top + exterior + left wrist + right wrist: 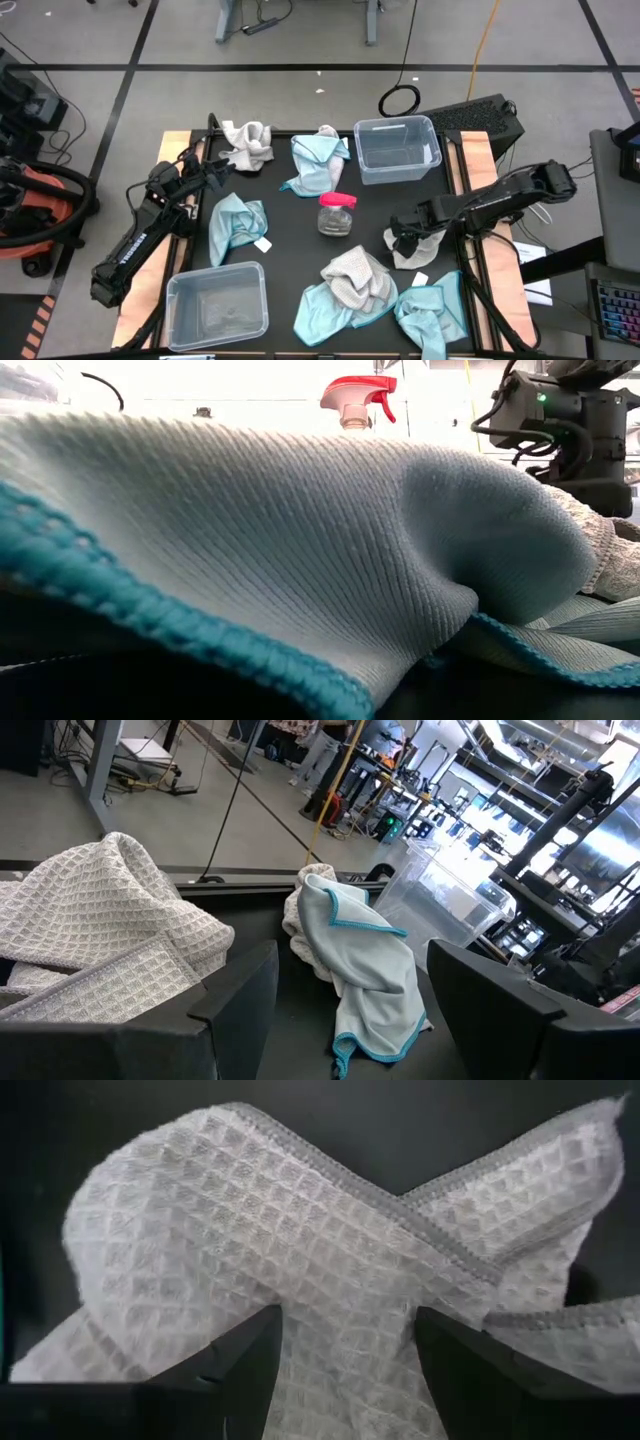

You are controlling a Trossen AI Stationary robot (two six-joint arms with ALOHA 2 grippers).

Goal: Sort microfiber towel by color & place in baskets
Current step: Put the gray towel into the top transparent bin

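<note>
Several microfiber towels lie on the black table: light blue ones (320, 162) (237, 225) (432, 312) and grey waffle ones (247, 145) (358, 275). Two clear baskets stand at the far right (397, 148) and the near left (217, 300). My right gripper (405, 240) is open, low over a grey waffle towel (418, 252) near the table's right edge. My left gripper (218, 175) is open and touches nothing, just short of the far-left grey towel (100, 920). The blue towel (365, 960) and the far basket (440, 900) lie beyond it. My right gripper (345, 1350) comes at the grey waffle towel from above, pointing down. Its open fingers (235, 1365) stand on either side of a raised strip near the towel's middle (345, 1310), and cloth fills the gap. The towel lies on the table. Whether the fingers touch it, I cannot tell.
A small clear spray bottle with a red top (337, 213) stands mid-table between the arms. A blue towel (300, 540) fills most of the low view, with the right arm (560, 420) behind it. The red-topped spray bottle (358, 400) shows in the background.
</note>
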